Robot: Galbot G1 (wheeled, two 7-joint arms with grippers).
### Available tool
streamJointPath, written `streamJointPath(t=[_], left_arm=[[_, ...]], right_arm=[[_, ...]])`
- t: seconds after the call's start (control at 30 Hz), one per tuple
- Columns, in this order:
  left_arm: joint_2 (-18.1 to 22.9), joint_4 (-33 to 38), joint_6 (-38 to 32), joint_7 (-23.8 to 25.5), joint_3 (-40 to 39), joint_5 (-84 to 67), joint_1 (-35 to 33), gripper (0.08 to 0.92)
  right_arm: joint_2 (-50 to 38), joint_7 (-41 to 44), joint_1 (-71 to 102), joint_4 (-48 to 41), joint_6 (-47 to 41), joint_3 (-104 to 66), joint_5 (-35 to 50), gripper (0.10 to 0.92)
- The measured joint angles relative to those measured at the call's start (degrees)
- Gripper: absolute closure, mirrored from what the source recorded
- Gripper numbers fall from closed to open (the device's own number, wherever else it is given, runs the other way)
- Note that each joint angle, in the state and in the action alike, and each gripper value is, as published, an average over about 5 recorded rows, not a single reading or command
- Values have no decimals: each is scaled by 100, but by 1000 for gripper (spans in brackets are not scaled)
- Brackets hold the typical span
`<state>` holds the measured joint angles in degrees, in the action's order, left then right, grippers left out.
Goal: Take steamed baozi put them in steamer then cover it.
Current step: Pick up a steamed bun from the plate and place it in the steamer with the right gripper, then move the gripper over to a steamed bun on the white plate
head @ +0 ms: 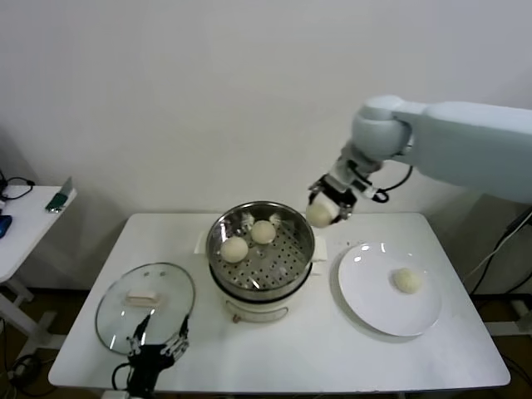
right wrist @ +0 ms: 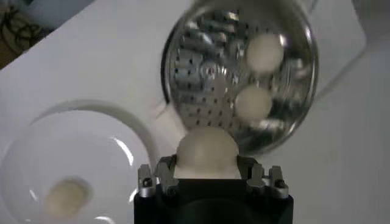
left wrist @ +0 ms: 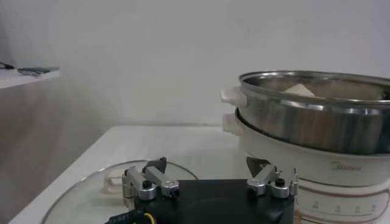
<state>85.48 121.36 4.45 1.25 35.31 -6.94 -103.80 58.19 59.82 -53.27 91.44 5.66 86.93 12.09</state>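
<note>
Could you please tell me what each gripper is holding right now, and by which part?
The right gripper holds a bun by its sides, above the steamer rim. The left gripper holds nothing.

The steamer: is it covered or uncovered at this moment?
Uncovered. The steamer stands open with two baozi on its perforated tray, while the cover lies flat on the table beside it, near the left gripper.

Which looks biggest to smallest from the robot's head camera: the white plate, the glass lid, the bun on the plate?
1. White plate and glass lid: about the same size, too close to rank.
2. Bun on the plate: by far the smallest.
</note>
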Motion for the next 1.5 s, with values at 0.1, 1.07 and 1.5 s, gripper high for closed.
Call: streamJointPath(t=[0.1,1.07,1.5], left_arm=[[-10,3,-9,-6,38,-18,-16,177],[12,8,-48,-29,89,-22,-52,177],[-38,-22,-121,-48,105,14,-52,177]], right_arm=[[319,-74,160,98,144,-19,-169,355],[1464,-525,1592,-579,748,-57,-1664,213],[688,-2,572,-1036,710,144,-98,203]])
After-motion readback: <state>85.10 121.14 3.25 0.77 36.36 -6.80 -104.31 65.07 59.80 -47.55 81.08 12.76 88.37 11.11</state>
